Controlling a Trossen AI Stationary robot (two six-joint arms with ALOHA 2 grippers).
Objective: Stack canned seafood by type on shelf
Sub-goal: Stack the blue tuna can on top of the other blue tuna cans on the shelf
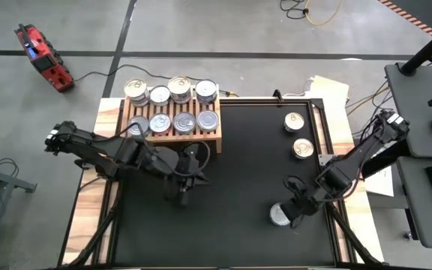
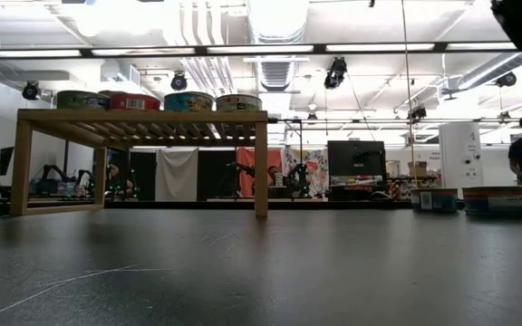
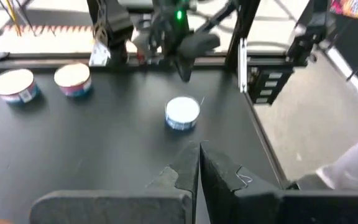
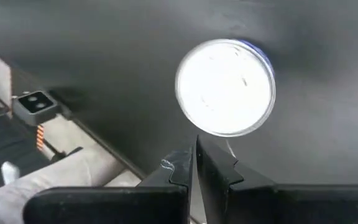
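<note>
No legible text, brand, number or sign anywhere. Bluish and red bands on the small round metal seafood tins (image 2: 188, 100) atop the low light-wood slatted shelf (image 2: 143, 118), lettering too small to read. Colourful wall posters (image 2: 311, 167) equally unreadable.

- The left arm is reaching in from the left side, its elbow bent, and its wrist is pointing the left claw (image 1: 184, 196) downward over the middle of the worktop (image 1: 238, 187).
- The left claw's fingers (image 3: 188, 177) are pressing together, gripping nothing.
- The right arm is angling in from the right edge, with the right claw (image 1: 295, 212) hanging low, fingers (image 4: 182, 171) closed and empty.
</note>
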